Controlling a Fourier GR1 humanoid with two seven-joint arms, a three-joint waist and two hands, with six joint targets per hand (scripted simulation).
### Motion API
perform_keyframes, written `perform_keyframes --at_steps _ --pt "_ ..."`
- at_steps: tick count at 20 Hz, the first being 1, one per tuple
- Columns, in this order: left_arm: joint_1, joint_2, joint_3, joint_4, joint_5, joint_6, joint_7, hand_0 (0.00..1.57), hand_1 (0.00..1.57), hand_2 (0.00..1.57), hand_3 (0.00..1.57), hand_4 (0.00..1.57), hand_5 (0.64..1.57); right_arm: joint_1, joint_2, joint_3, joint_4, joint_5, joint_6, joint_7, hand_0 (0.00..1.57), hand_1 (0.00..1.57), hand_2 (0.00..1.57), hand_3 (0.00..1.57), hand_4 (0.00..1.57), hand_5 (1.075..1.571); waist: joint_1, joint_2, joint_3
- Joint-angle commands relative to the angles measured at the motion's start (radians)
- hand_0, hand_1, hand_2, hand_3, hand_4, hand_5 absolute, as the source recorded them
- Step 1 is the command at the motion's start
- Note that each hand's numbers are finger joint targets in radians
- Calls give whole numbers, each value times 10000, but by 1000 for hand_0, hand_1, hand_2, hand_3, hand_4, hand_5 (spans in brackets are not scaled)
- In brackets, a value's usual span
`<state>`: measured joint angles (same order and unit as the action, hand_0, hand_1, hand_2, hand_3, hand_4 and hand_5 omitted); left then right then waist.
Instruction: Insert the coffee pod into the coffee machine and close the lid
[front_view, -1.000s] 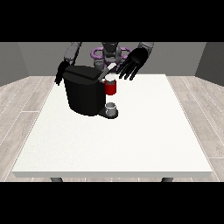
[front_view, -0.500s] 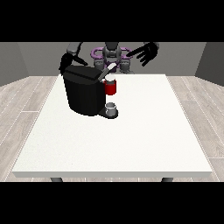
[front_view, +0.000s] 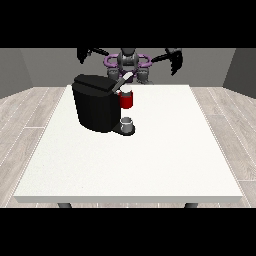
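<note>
A black coffee machine (front_view: 96, 104) stands on the white table (front_view: 150, 160), left of centre. Its red pod holder (front_view: 127, 100) sticks out at the front with a white pod top showing, and the grey lid (front_view: 125, 80) above it is tilted up. A small grey cup (front_view: 128, 124) sits on the machine's drip base. Both hands are raised and spread wide, away from the machine. The hand at the view's left (front_view: 85, 53) hangs high above the table's far left edge. The hand at the view's right (front_view: 175, 58) is up near the far right, fingers pointing down and relaxed.
The robot's torso (front_view: 128, 64) stands behind the table's far edge. Grey walls and a wooden floor surround the table. Bare white surface stretches in front of and to the right of the machine.
Both hands have lifted off the machine and swung outward and up, the one at the view's right moving farthest. The lid still stands tilted up.
</note>
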<state>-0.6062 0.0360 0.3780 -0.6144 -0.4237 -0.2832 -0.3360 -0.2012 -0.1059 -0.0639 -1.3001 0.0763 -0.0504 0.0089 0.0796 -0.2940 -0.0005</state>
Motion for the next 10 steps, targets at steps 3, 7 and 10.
perform_keyframes --at_steps 3,7,10 --pt "796 -160 -214 -998 381 -100 -85 0 0 0 0 404 1571 -562 -692 -37 -333 160 488 -387 0 0 0 0 239 1571 517 440 7" --pt "711 -136 -440 -1784 1268 -769 947 0 0 0 0 429 1571 -1524 -883 -693 232 -193 305 704 0 0 0 0 0 1571 1122 486 8" --pt "1290 -354 -1599 -2141 1741 -92 487 0 0 0 0 385 1571 -1799 -1024 -1332 1159 -699 452 102 0 0 0 0 108 1571 1338 943 11"
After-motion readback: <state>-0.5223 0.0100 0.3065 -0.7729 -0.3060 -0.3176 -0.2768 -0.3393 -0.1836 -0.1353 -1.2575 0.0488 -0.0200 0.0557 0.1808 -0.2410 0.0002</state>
